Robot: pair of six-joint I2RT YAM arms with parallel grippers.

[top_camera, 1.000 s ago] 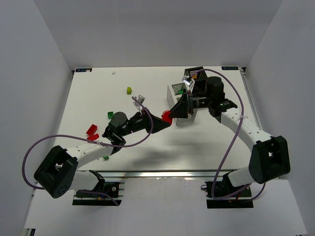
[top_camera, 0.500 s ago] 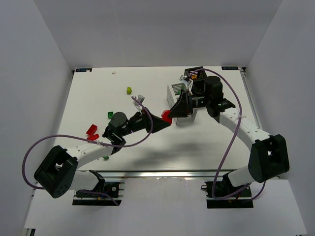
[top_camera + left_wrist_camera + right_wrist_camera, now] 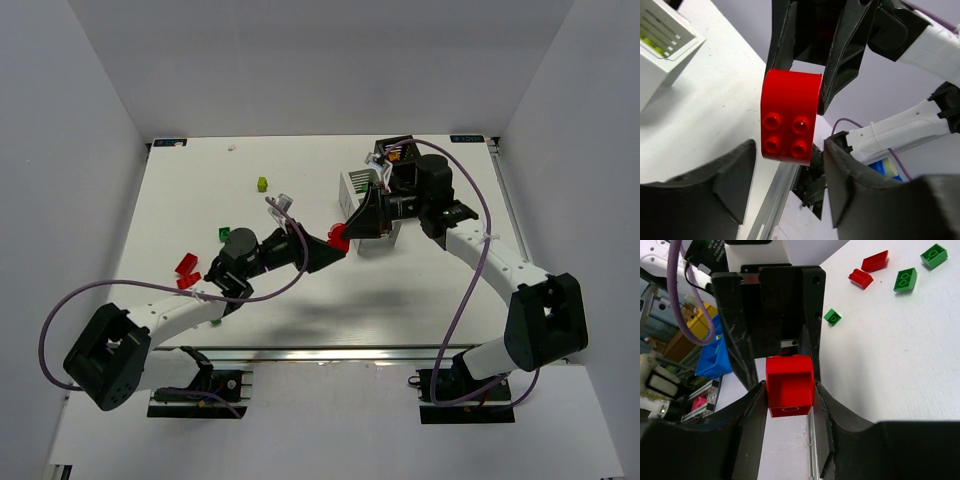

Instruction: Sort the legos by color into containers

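R gripper (image 3: 789,390) clamped red lego (image 3: 790,117); L gripper (image 3: 787,152), spread apart, faced it tip-to-tip. White bin (image 3: 356,186) sat just beyond lego, R-side.

Top view: bright, even, diffuse light from overhead. White counter (image 3: 190,190) is near clipping, and the grey walls around it are dimmer. Soft-edged arm shadows fall on the counter nearward of the glossy red rounded plastic brick (image 3: 339,238). Bright glare strip on the metal rail (image 3: 330,351) further nearward. Left wrist view: brick sharp, soft highlight on its curved top. Fingers of the left hand (image 3: 790,155) below it are dark and blurred. Right wrist view: brick in focus, evenly lit. Fingers of the right hand (image 3: 789,387) flanking it are underexposed and soft. Clutter left of the brick is out of focus.
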